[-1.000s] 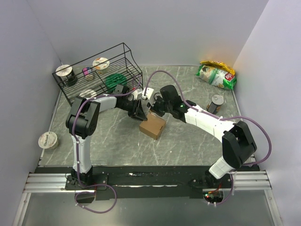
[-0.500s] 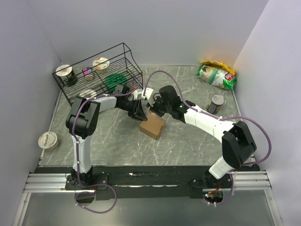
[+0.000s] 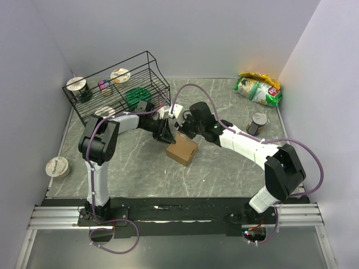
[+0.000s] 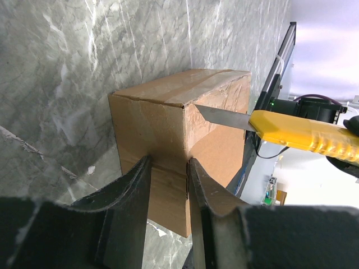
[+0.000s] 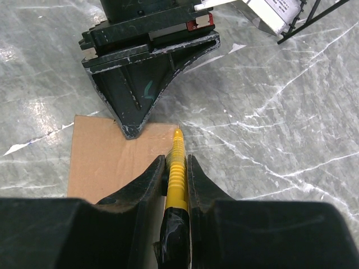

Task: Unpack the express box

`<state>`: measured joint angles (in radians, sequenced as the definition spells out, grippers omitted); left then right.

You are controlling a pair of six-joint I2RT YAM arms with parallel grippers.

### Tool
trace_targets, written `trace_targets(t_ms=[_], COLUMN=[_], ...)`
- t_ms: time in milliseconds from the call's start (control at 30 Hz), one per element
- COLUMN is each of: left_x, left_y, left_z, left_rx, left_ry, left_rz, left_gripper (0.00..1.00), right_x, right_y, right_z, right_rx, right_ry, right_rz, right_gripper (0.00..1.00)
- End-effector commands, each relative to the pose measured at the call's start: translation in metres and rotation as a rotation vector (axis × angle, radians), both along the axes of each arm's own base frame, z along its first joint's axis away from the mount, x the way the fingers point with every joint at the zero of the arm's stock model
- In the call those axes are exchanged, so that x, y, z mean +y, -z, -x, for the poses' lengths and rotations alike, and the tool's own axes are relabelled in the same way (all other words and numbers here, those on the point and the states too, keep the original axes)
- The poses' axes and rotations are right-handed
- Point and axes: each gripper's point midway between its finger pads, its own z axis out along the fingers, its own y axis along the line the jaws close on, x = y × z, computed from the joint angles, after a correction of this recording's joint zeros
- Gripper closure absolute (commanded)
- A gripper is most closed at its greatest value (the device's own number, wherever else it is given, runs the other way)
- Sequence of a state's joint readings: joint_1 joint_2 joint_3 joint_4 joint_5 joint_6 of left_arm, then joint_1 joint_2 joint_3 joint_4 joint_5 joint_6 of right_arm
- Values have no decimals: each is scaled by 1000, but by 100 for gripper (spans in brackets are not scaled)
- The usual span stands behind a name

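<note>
I work in a lab test booth: plain pale walls (image 3: 196, 33) close in a grey marble-look table (image 3: 146, 174), and I am bolted to bare metal rails (image 3: 56, 216).

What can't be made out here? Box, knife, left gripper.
- Box contents: it is closed in every view.
- Blade depth: the left wrist view shows its tip at the box edge, but not whether it has cut in. In the right wrist view the knife handle hides it.
- Left gripper hold: pinching or only pressing the box is unclear. The top view is too small, and the arms overlap there.
</note>
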<state>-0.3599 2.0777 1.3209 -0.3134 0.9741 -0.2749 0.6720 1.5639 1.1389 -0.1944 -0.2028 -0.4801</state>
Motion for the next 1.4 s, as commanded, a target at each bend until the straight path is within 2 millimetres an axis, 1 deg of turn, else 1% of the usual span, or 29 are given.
trace_targets(t_ms=[0, 67, 133, 367, 567, 667, 967, 1067, 1367], left_x=[9, 9, 9, 8, 9, 9, 9, 10, 11], left_y=[46, 46, 47, 46, 47, 48, 50, 50, 54], left_z=[-2, -2, -2, -2, -1, -1, -1, -2, -2], left_rx=[-20, -20, -19, -22, -20, -20, -16, -24, -13], left_ry=[-25, -24, -24, -23, -23, -23, -25, -27, -30], left_rz=[-156, -156, -158, -157, -159, -161, -167, -172, -182], left_gripper=[98, 98, 98, 99, 99, 99, 99, 99, 99], right_x=[6, 8, 9, 7, -3, -7, -13, -16, -28], right_y=[-30, -34, -35, -17, 2, 5, 5, 4, 13], right_z=[-4, -3, -3, -1, -1, -1, 1, 4, 18], right_rx=[-64, -68, -55, -26, -9, -10, -16, -14, 20], right_ry=[13, 7, 6, -1, 21, 25, 36, 30, 25], right_rz=[-66, -77, -73, -34, 43, 63, 79, 93, 126], right_gripper=[100, 100, 100, 100, 100, 100, 100, 100, 100])
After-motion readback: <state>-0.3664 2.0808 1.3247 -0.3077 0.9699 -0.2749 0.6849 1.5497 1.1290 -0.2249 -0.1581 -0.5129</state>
